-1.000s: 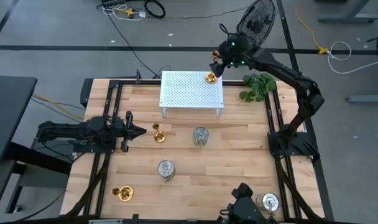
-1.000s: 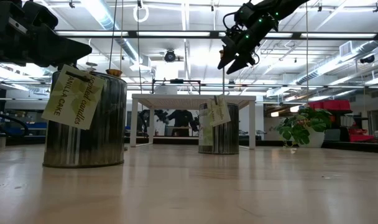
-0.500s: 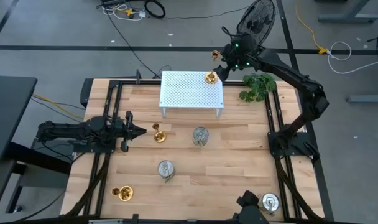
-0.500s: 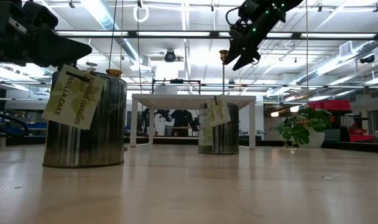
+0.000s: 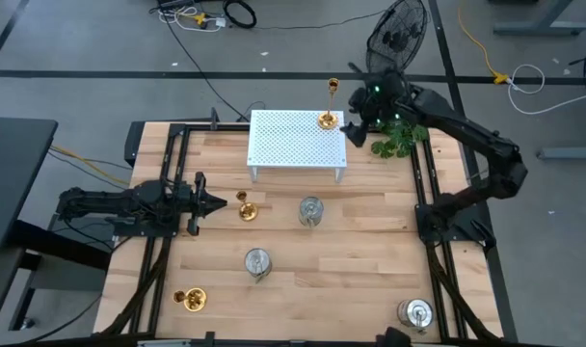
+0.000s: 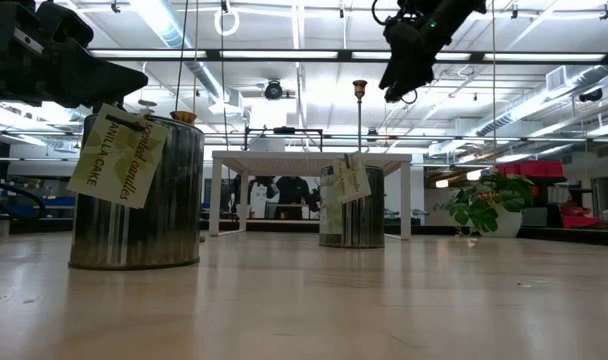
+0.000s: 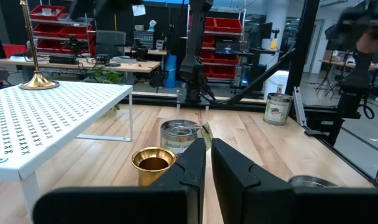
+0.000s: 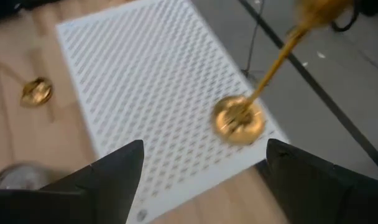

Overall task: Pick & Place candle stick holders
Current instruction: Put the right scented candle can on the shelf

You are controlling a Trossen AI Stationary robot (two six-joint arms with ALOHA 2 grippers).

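A: Since a second ago? Right hand point(image 5: 359, 118) drawn back off the rack point(image 5: 295, 143), wide open, empty.

B: Gold candle stick holder point(image 5: 328, 120)? Upright on perforated white rack corner; slim shiny stem, round base. Left hand point(image 5: 208, 202) shut, over desk point(image 5: 351, 260).

A white perforated rack point(image 5: 296, 142) stands on short legs near the far edge of the wooden bench point(image 5: 370, 260), about midway along it. A green leafy plant point(image 5: 400, 134) sits just beside the rack, toward the bench's far right corner. A black metal frame point(image 5: 173, 145) runs along the bench's edges. On the grey floor beyond the far edge stand a round black fan point(image 5: 397, 31) and a tangle of cables point(image 5: 204, 13). Across the room, red storage bins point(image 7: 52, 12) fill shelves, and long ceiling lights point(image 6: 284, 55) glow overhead.
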